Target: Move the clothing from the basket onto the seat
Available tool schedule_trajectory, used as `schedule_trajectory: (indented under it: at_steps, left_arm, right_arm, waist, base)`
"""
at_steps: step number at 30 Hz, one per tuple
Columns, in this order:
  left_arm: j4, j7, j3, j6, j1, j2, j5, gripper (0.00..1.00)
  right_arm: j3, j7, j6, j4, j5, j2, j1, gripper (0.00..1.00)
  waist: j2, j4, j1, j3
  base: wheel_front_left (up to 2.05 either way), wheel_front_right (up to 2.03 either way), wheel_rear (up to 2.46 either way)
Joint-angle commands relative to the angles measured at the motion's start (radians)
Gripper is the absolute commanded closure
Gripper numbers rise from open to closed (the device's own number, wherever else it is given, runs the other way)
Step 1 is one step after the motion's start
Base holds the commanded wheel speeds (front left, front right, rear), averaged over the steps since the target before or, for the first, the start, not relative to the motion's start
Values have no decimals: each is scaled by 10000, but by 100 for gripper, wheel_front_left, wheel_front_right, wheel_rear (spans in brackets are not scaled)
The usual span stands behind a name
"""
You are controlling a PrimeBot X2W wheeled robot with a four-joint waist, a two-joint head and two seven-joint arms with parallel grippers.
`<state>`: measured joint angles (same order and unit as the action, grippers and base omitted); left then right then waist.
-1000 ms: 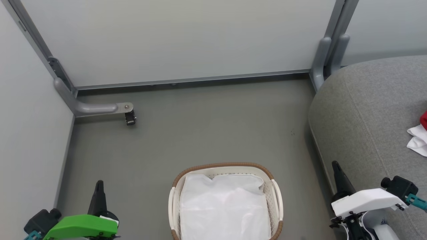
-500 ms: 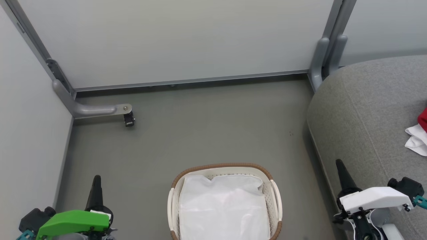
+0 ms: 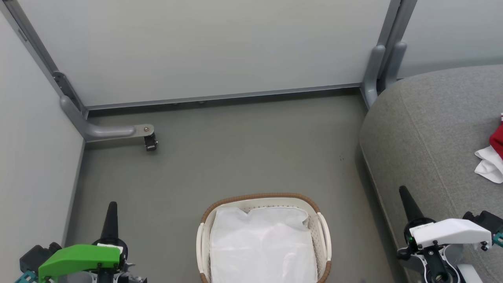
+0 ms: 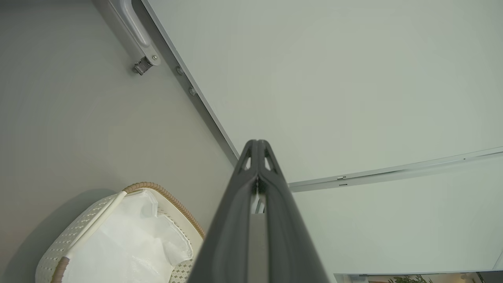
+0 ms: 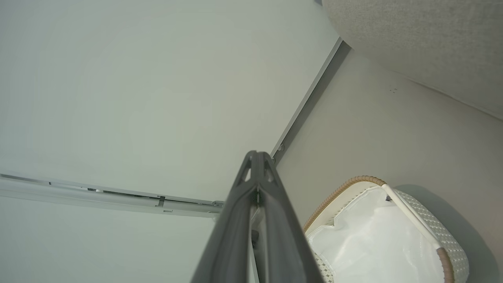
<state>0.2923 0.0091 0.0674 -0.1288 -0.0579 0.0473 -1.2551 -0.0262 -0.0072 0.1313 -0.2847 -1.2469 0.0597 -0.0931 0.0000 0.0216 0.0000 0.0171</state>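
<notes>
The basket (image 3: 259, 196) stands on the floor at the bottom centre, a crumpled white liner (image 3: 262, 243) covering its inside. The grey seat (image 3: 428, 125) rises at the right. On it, at the picture's right edge, lies the clothing (image 3: 498, 142), red with a white part below. My left gripper (image 3: 112, 206) is shut and empty, left of the basket. On the basket's other side my right gripper (image 3: 404, 191) is shut and empty, beside the seat's front edge. The left wrist view has the shut left gripper (image 4: 257, 144) to the right of the basket (image 4: 165, 193). The right wrist view has the shut right gripper (image 5: 256, 154), basket (image 5: 346, 184) and seat (image 5: 424, 43).
Pale partition panels close the space at the back and left. A grey bracket foot with a small caster (image 3: 150, 141) juts onto the floor at the back left. Grey posts (image 3: 379, 67) stand in the back right corner. Bare grey floor (image 3: 243, 153) lies beyond the basket.
The whole picture has slid slightly left, so the camera moved. My right gripper has drifted right along the seat's edge and my left gripper a little left. Both stay shut.
</notes>
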Motion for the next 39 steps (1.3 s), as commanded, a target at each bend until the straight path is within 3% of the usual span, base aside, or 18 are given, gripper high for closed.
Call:
schedule_trajectory:
  at_steps: [1, 39]
  left_arm:
    - [-129, 76, 77, -21, -281, 83, -263, 100]
    - [-442, 886, 404, -32, -524, 88, -3017, 100]
  right_arm:
    - [-78, 94, -5, 136, -263, 78, -163, 100]
    - [-623, 940, -6, 385, -3187, 55, -185, 100]
  waist:
    - [0, -6, 0, -4]
    - [0, -171, 0, -111]
  base:
    - [0, 0, 0]
    - [0, 0, 0]
